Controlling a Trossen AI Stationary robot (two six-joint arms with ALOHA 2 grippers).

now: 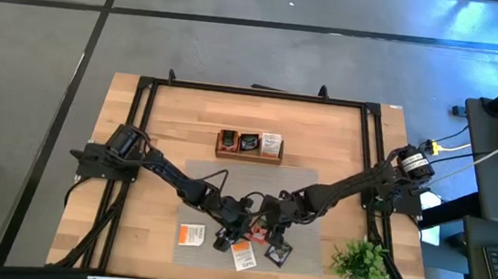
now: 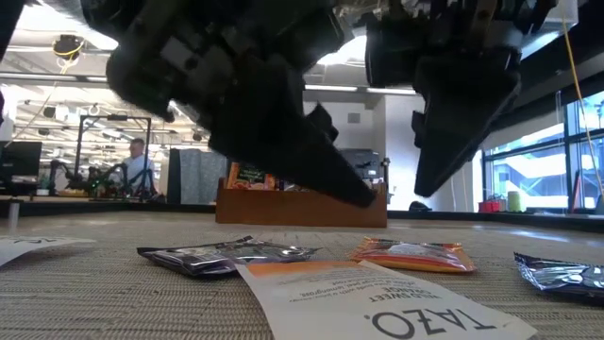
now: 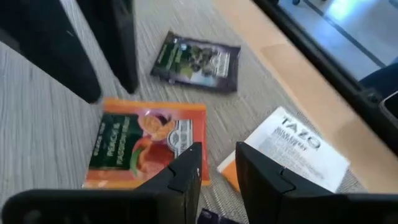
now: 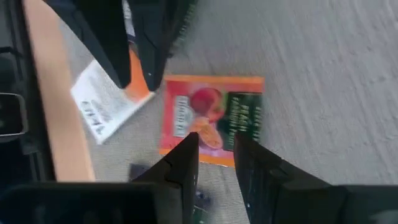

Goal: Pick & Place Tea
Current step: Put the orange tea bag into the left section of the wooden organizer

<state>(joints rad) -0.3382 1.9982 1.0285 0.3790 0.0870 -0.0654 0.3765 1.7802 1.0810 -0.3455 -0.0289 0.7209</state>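
Note:
Several tea sachets lie flat on the grey mat (image 1: 315,210): an orange one (image 3: 146,144) (image 4: 211,118), a white one with orange print (image 3: 292,149) (image 2: 377,302), dark ones (image 3: 196,61) (image 2: 222,257), and another white-and-orange one (image 1: 191,235) farther left. My left gripper (image 3: 217,168) hovers over the orange sachet's edge nearest the white one. It is slightly open, with nothing between its fingers. My right gripper (image 4: 214,162) comes from the other side and hovers over the same orange sachet. It too is slightly open and holds nothing. In the low view both sets of fingertips stand above the mat.
A brown wooden tray (image 1: 249,145) with three compartments stands beyond the mat, with sachets upright in it. A small green plant (image 1: 363,260) sits at the near right corner. Black frame rails (image 1: 140,129) run along the table's sides. The two grippers are close together.

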